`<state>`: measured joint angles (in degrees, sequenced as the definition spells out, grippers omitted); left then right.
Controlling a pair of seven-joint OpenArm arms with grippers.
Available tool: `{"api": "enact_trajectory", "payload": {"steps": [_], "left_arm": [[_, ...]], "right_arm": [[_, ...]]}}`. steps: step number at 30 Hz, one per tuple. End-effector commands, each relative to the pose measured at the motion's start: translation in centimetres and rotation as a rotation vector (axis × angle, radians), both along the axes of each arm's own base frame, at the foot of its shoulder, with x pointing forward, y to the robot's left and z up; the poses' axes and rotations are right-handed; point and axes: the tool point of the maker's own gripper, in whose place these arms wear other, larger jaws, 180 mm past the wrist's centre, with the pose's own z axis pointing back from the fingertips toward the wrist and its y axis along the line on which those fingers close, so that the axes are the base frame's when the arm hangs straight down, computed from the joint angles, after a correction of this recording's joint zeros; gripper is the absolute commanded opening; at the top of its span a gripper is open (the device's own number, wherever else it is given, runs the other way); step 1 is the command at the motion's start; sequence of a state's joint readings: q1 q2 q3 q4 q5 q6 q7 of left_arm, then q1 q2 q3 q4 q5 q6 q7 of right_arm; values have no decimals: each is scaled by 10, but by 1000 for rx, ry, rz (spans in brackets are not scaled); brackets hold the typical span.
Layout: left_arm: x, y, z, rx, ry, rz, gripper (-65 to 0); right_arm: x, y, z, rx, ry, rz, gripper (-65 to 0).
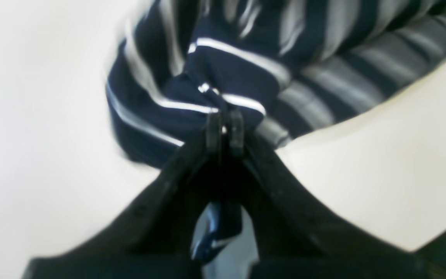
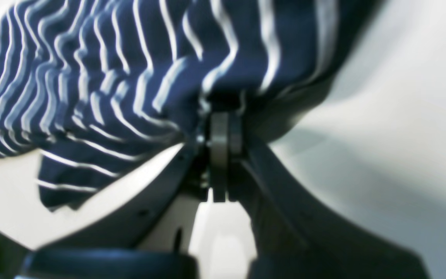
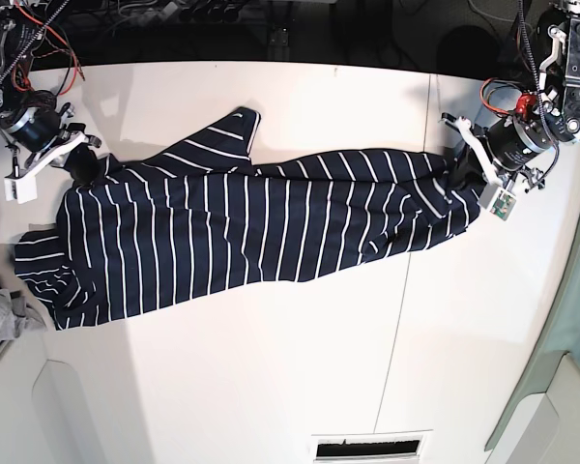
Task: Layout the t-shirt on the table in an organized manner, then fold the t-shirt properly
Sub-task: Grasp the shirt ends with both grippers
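You are in the layout step: the left claw [image 1: 225, 126] and the right claw [image 2: 223, 128] each pinch the shirt [image 3: 251, 232] just ahead of their tips, so next I think you must pull them apart to flatten it on the table [image 3: 271, 387].

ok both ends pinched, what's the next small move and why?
Probably draw the two end effectors apart and lift slightly: the left end effector and right end effector are each shut on the dark navy white-striped fabric t-shirt, which lies creased and bunched on the smooth white table.
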<state>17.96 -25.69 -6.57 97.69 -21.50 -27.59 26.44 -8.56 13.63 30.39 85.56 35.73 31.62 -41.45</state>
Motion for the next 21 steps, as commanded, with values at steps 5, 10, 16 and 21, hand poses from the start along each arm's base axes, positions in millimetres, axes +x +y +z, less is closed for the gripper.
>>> {"api": "enact_trajectory", "payload": {"steps": [5, 10, 16, 21], "left_arm": [[12, 8, 63, 36, -176, 11, -650], [5, 5, 84, 60, -216, -2, -650], [-13, 0, 87, 70, -202, -20, -650], [-14, 1, 85, 70, -195, -18, -650]], "right_arm": [[-18, -32, 56, -43, -141, -44, -650], [-49, -61, 67, -101, -122, -87, -650], [-57, -69, 68, -83, -121, -120, -650], [-37, -40, 54, -26, -123, -57, -352]]}}
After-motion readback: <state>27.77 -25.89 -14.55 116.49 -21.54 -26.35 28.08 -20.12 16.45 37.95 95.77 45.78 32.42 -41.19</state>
